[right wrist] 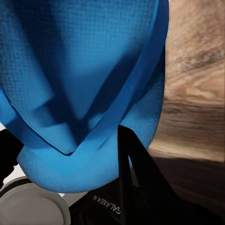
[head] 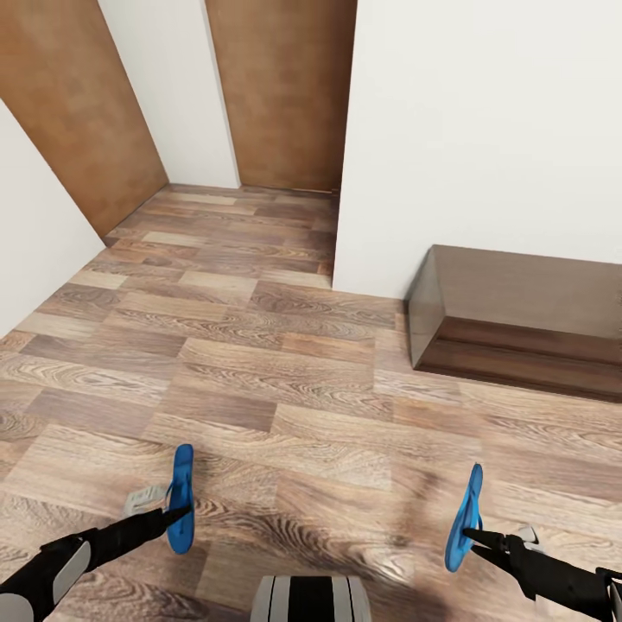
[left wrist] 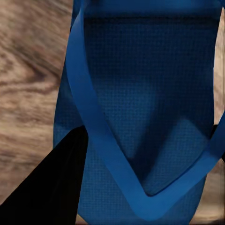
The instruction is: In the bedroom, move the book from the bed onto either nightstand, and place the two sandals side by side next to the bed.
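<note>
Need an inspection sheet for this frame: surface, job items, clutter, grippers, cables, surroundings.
Surface: brown wood-plank floor, bare apart from the bench.
Job's things: two flat bright blue flip-flop sandals, both held on edge off the floor, left sandal and right sandal. Book, bed, nightstand: nothing seen.
Clutter: nothing seen.
Grippers: left gripper shut on the left sandal; right gripper shut on the right sandal.
Cables: nothing seen.
Surroundings: white walls, brown wooden panels, long low dark wooden bench against the wall at the right.
</note>
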Robot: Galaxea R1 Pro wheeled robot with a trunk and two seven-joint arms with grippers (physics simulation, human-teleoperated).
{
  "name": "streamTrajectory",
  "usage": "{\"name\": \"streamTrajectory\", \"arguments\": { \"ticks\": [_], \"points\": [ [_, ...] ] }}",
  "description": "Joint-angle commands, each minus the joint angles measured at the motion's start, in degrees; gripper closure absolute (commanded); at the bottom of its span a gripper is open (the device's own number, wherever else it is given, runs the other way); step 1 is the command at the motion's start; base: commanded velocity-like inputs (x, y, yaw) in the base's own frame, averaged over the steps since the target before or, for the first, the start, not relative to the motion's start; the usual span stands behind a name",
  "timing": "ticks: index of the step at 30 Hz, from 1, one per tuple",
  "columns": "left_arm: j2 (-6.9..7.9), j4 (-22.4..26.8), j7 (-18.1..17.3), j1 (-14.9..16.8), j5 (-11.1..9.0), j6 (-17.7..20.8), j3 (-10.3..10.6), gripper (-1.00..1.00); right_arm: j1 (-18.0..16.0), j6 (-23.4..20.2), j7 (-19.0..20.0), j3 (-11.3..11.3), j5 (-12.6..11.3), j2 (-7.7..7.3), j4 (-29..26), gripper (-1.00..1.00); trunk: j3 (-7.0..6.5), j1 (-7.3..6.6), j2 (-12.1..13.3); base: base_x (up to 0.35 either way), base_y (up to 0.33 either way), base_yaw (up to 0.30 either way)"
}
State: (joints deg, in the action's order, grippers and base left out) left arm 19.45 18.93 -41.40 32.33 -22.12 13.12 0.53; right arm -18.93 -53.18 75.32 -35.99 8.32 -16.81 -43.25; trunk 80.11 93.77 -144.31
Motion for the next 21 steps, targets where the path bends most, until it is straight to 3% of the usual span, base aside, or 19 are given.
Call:
{"name": "streamTrajectory", "arguments": {
  "ticks": [1,8,13,21],
  "points": [
    [-0.09,-0.2,-0.3,0.0,-0.4,0.5,0.1,1.00,-0.1,-0.4,0.5,-0.2,0.6,0.03,0.0,1.00,-0.19,-0.03,0.0,0.000,0.000,0.000],
    [-0.24,-0.5,-0.4,0.0,-0.4,0.1,0.1,1.00,-0.1,-0.4,0.6,-0.1,0.6,0.04,-0.3,1.00,-1.74,-0.21,0.1,0.000,0.000,0.000],
    [-0.49,-0.5,-0.4,0.0,-0.5,0.1,0.1,1.00,-0.1,-0.4,0.6,0.0,0.7,0.36,-6.4,1.00,-2.85,-0.34,0.2,0.000,0.000,0.000],
    [-1.14,-0.5,-0.2,0.0,-0.4,0.1,0.2,1.00,-0.1,0.6,0.1,0.1,0.9,0.43,-6.6,1.00,-4.62,-0.55,0.3,0.000,0.000,0.000]
  ]
}}
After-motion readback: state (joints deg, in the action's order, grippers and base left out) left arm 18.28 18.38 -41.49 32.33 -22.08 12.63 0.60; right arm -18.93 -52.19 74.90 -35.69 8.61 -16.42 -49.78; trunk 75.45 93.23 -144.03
